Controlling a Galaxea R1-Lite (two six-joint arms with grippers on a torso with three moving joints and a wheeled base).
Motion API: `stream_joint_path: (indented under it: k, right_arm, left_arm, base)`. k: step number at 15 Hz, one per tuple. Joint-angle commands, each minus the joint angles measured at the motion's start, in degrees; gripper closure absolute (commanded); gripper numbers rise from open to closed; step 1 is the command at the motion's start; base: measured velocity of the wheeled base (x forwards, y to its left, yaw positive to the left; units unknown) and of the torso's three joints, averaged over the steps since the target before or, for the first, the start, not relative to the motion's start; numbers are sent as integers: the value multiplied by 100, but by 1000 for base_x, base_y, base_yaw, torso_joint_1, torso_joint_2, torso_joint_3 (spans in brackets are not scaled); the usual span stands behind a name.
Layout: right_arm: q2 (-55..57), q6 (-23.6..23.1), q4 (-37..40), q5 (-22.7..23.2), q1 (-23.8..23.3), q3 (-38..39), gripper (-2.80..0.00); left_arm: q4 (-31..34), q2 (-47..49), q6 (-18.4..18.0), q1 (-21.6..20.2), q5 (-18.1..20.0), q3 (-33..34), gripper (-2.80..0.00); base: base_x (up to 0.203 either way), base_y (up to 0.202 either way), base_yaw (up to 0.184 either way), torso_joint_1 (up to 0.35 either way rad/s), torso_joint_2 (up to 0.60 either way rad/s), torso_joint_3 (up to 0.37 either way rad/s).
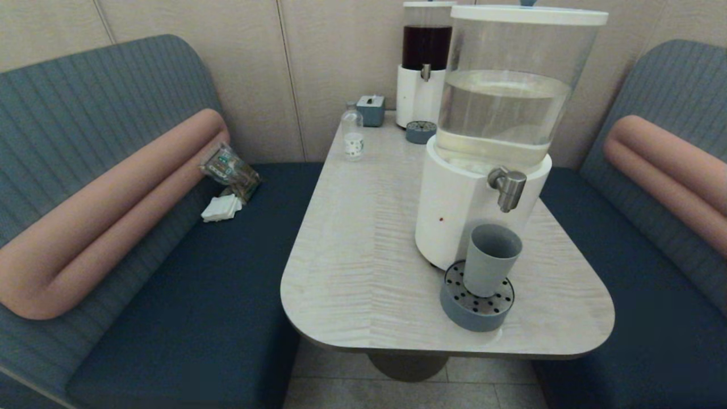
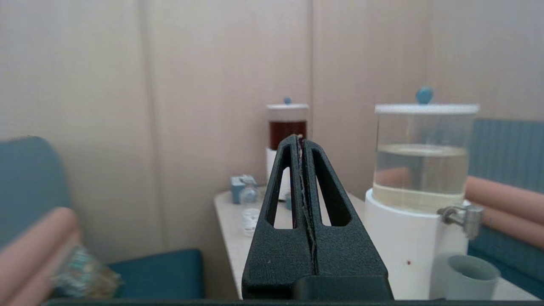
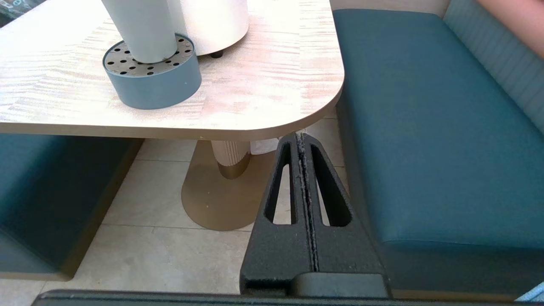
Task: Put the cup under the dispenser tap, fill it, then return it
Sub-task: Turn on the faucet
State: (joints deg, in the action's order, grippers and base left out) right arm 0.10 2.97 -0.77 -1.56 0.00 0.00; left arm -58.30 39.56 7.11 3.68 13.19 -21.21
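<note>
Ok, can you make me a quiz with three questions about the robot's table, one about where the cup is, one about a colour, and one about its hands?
1. Where does the cup stand?
A. on the round drip tray beneath the dispenser tap
B. on the seat
C. beside the small bottle

2. What colour is the liquid in the smaller dispenser at the back?
A. clear
B. dark red-brown
C. green

3. How are the two end effectors?
A. both gripping the cup
B. one open, one shut
C. both shut and holding nothing

Answers:
1. A: the head view shows the cup upright on the perforated tray, below the spout.
2. B: its tank holds dark liquid, unlike the pale liquid in the big dispenser.
3. C: the left end effector and the right end effector each show their fingers pressed together, away from the cup.
</note>
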Motion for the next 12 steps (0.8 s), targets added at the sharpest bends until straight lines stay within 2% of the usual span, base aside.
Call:
stream_joint_path:
  k: [1, 4, 6, 8, 12]
  right_arm:
    - [8, 1, -2, -2, 0, 0, 0]
    - [8, 1, -2, -2, 0, 0, 0]
    - [8, 1, -2, -2, 0, 8, 0]
    - [8, 1, -2, -2, 0, 7, 0]
    - [8, 1, -2, -2, 0, 8, 0]
  left_arm:
    - [1847, -1823, 2, -94, -40, -212, 0]
    - [3203, -2924, -74, -235, -70, -329, 0]
    - [3917, -3580, -375, -277, -76, -247, 0]
    - [4796, -3982, -861, -292, -212, -5, 0]
    - [4566, -3975, -1224, -297, -796, 1460, 0]
  base:
    - [0, 0, 0, 0, 0, 0]
    - [0, 0, 0, 0, 0, 0]
    - [0, 0, 0, 0, 0, 0]
    - [0, 0, 0, 0, 0, 0]
    - [0, 0, 0, 0, 0, 0]
